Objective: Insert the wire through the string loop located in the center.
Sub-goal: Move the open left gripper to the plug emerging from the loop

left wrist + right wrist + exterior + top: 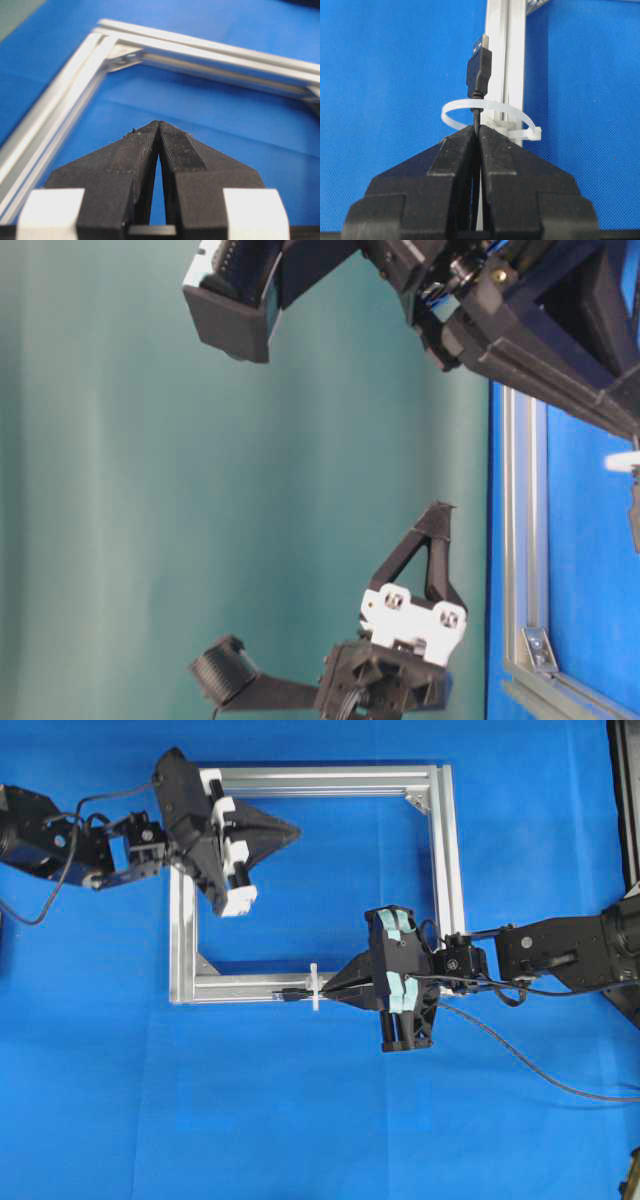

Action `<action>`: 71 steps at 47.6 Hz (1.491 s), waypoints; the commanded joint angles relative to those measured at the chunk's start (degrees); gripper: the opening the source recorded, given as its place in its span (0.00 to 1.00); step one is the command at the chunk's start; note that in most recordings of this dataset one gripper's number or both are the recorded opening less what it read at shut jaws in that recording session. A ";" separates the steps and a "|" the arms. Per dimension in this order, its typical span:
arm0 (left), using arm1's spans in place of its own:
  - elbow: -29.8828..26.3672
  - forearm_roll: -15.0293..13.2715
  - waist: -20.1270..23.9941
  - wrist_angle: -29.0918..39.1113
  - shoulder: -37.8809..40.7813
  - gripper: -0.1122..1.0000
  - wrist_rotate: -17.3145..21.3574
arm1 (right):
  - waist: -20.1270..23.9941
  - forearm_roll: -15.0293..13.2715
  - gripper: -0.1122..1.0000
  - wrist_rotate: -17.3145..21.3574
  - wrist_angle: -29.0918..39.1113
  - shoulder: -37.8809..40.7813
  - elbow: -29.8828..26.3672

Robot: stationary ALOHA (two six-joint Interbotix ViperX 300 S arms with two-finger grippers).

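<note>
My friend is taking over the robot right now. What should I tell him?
Right end effector: shut on the wire, just behind the USB plug.
Left end effector: shut, empty, hovering over the aluminium frame.
The string loop stands on the frame's rail.
Done: the plug has passed through the loop.
Left: probably feed more wire through, then let go.

Black wire (479,75) plug through white string loop (490,114)
</note>
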 commanded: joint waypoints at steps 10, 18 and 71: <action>2.29 0.18 -7.56 -0.26 -5.01 0.10 -0.88 | 0.00 0.18 0.08 -0.09 -0.62 -0.62 -0.70; 2.64 0.09 -13.18 -0.09 -5.80 0.10 -0.97 | -0.09 0.18 0.08 -0.09 -0.62 -0.62 -0.70; -0.44 0.00 -23.47 6.68 -4.75 0.11 0.09 | -0.09 0.18 0.08 -0.26 -0.53 -0.62 -0.70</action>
